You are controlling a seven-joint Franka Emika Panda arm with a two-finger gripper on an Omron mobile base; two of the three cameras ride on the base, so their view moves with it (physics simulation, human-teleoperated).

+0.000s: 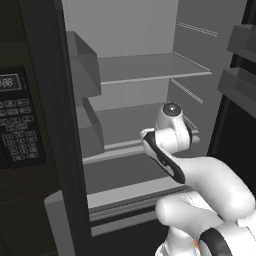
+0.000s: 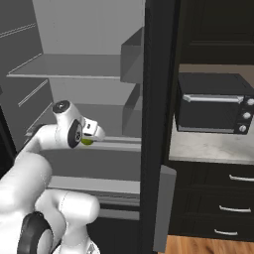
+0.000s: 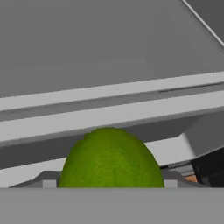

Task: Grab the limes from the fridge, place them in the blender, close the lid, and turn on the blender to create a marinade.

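The fridge stands open, with pale grey shelves and door bins. My gripper hangs at the front edge of a middle shelf. A yellow-green lime sits right between its jaws, close to the camera, and seems to hang in front of the shelf edges rather than rest on one. The same lime peeks out just under the hand in the right base view. The jaws look shut on it. A dark fingertip shows to its right.
A black microwave with keypad sits left of the fridge opening. Right of the fridge's black side panel, a dark toaster oven stands on a pale counter over dark drawers.
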